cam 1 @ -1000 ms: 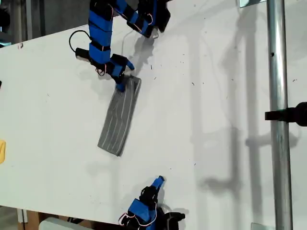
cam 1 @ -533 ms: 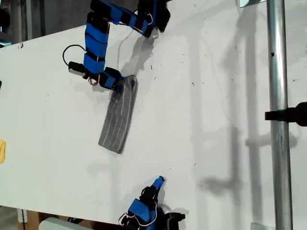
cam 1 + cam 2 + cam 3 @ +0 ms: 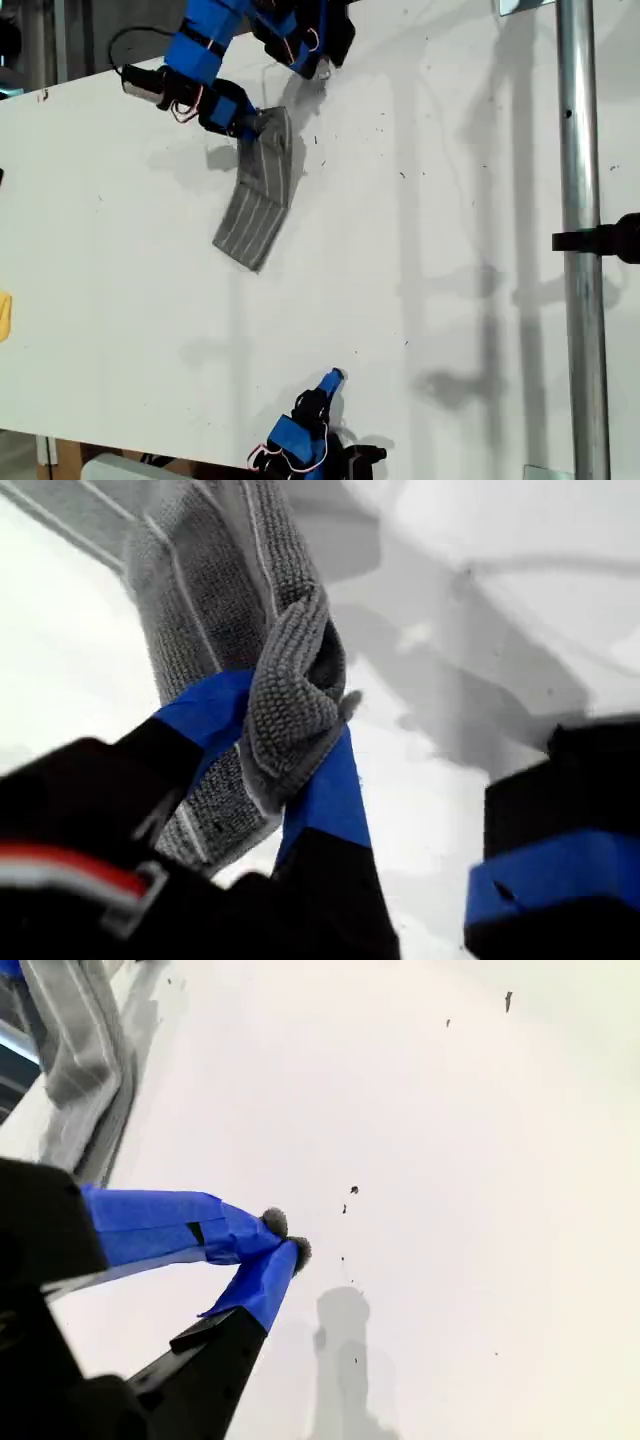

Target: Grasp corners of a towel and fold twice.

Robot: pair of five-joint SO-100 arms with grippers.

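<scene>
Exterior view: my first gripper (image 3: 250,124) is clamped on a bunched end of the towel (image 3: 258,195), a folded strip at approx 11 o'clock on the table (image 3: 450,250). Soft, limp, light cloth; best pinched at corners. My second gripper (image 3: 285,1240), jaws together, empty, sits at 6 o'clock.

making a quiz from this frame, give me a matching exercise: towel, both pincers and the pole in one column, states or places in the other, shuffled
Column A
1. towel
2. my first pincer
3. my second pincer
4. pole

Column B
a. shut with nothing in it, near the exterior view's bottom edge
b. upright at the exterior view's right
c. folded into a strip, one end lifted
d. shut on cloth

Pairs: 1-c, 2-d, 3-a, 4-b
</scene>
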